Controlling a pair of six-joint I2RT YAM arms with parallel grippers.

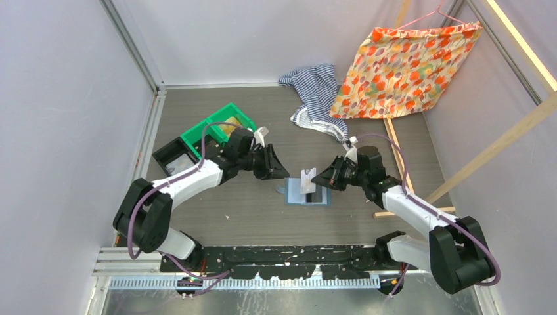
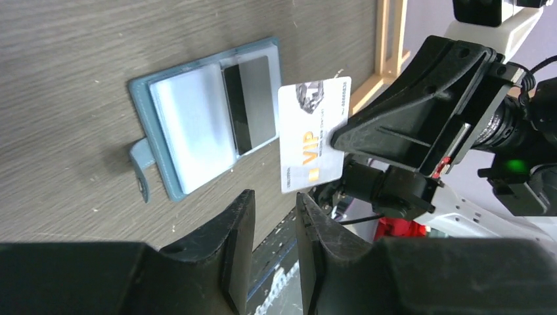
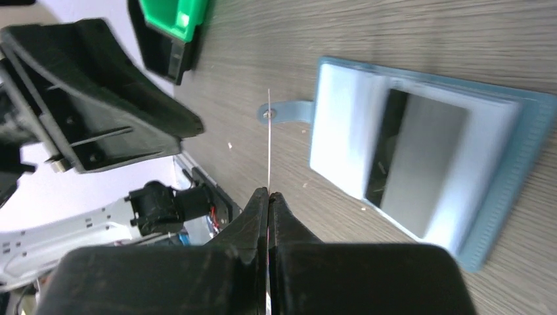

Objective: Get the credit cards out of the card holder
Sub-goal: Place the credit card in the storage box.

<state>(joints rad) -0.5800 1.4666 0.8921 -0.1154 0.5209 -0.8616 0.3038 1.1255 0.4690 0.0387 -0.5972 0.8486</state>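
The slate-blue card holder [image 1: 303, 198] lies open and flat on the table between both arms, also clear in the left wrist view [image 2: 164, 154] and the right wrist view [image 3: 519, 170]. A grey-dark credit card [image 2: 253, 102] sits in its slot [image 3: 427, 167]. Above the holder's far side, my right gripper [image 1: 316, 178] [image 3: 268, 193] is shut on a white credit card marked VIP [image 2: 314, 134], which the right wrist view shows edge-on [image 3: 268, 141]. My left gripper [image 1: 286, 174] [image 2: 274, 195] faces that card from the left, close to it, open and with nothing between its fingers.
A green two-compartment bin [image 1: 210, 134] stands behind the left arm. A striped cloth [image 1: 315, 92] and a floral cloth on a hanger [image 1: 407, 65] lie at the back. A wooden frame [image 1: 398, 161] runs along the right side.
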